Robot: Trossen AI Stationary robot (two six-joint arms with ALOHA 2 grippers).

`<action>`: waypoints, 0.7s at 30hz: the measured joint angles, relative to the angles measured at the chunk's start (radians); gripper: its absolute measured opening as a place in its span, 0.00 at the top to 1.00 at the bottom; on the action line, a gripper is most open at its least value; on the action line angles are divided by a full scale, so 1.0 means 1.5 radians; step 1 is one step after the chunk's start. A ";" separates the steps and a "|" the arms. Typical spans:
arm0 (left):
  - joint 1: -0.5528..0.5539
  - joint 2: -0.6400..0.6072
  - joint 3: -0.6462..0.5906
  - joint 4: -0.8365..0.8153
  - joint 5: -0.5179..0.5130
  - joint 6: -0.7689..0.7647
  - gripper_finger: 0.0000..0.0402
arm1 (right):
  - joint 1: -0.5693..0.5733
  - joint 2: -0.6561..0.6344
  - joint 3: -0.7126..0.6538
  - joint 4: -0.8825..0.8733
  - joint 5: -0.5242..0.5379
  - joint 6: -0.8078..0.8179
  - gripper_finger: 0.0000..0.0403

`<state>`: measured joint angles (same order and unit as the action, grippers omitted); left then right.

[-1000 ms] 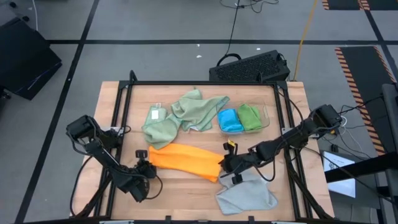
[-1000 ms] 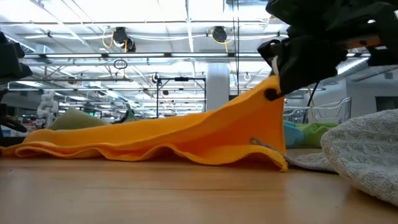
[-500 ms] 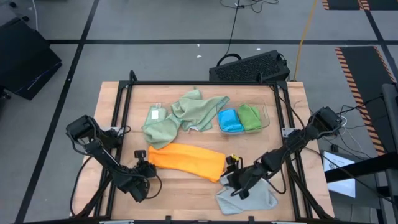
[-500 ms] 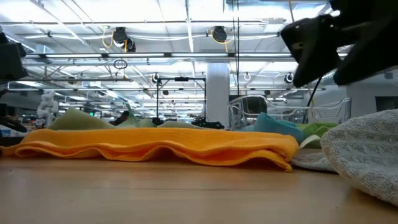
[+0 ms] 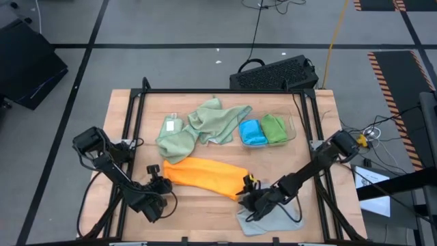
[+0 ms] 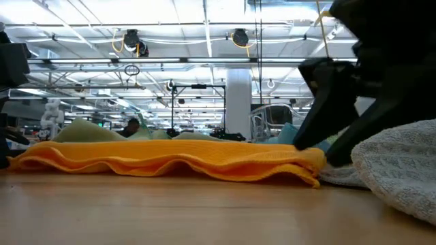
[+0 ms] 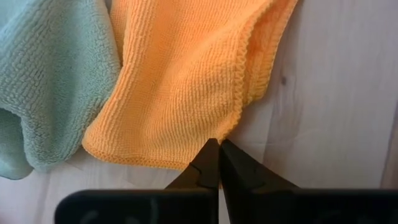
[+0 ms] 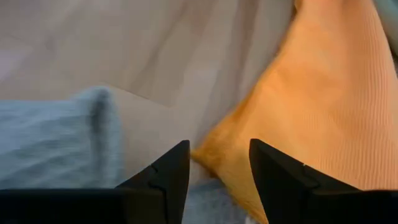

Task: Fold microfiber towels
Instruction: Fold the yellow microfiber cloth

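An orange towel (image 5: pixel 205 178) lies on the table as a long flat strip with a wavy near edge (image 6: pixel 170 163). My left gripper (image 5: pixel 156 183) is shut at its left end. My right gripper (image 5: pixel 247 196) is open at its right end. In the right wrist view the right fingers stand on either side of the towel's corner (image 8: pixel 214 155), and I cannot tell whether they touch it. A light grey towel (image 5: pixel 273 217) lies crumpled just beyond that corner, at the near edge. My left gripper's shut fingertips (image 7: pixel 211 149) meet the orange towel's hemmed edge (image 7: pixel 227 132) at a corner of its left end, slanting down from the near left. That end lies flat on the table. Whether cloth is pinched between the tips cannot be told.
Two pale sage green towels (image 5: pixel 198 126) lie bunched at the far middle. A clear tray (image 5: pixel 293 130) at the far right holds a blue towel (image 5: pixel 252 132) and a green towel (image 5: pixel 274 128). Black frame rails (image 5: pixel 130 137) run along the table's sides.
My right gripper held the orange towel's right end up, then opened and let it go. That end has fallen flat on the table. The gripper has since sunk toward the near edge and stands open at the towel's right corner.
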<state>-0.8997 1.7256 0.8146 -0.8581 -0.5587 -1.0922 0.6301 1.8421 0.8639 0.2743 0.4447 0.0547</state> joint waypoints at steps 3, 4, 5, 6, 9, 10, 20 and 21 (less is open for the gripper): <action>0.000 0.000 0.000 0.000 -0.001 -0.008 0.99 | -0.007 0.006 0.000 0.002 0.003 0.009 0.67; 0.000 0.000 0.000 0.000 -0.002 -0.011 0.98 | -0.010 0.006 0.000 0.003 0.003 0.009 0.71; 0.000 0.000 0.000 0.000 -0.002 -0.012 0.98 | -0.014 0.005 0.000 0.003 0.003 0.009 0.76; 0.000 0.000 0.000 0.000 -0.002 -0.013 0.97 | -0.017 0.005 0.000 -0.003 0.001 0.011 0.81; 0.000 0.000 0.000 0.000 -0.001 -0.017 0.98 | -0.027 0.005 0.000 -0.020 0.000 0.015 0.96; 0.000 0.000 0.000 0.000 0.003 -0.019 0.99 | -0.028 0.005 0.000 -0.018 0.001 0.011 0.98; 0.000 -0.036 0.069 -0.043 0.082 -0.023 0.99 | -0.028 -0.152 0.000 -0.144 0.000 0.021 0.99; 0.000 -0.042 0.087 -0.056 0.082 -0.018 0.99 | -0.028 -0.176 0.000 -0.159 0.005 0.021 0.99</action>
<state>-0.8997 1.6626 0.9445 -0.9422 -0.4362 -1.1197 0.5884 1.5774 0.8639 0.0361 0.4517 0.0856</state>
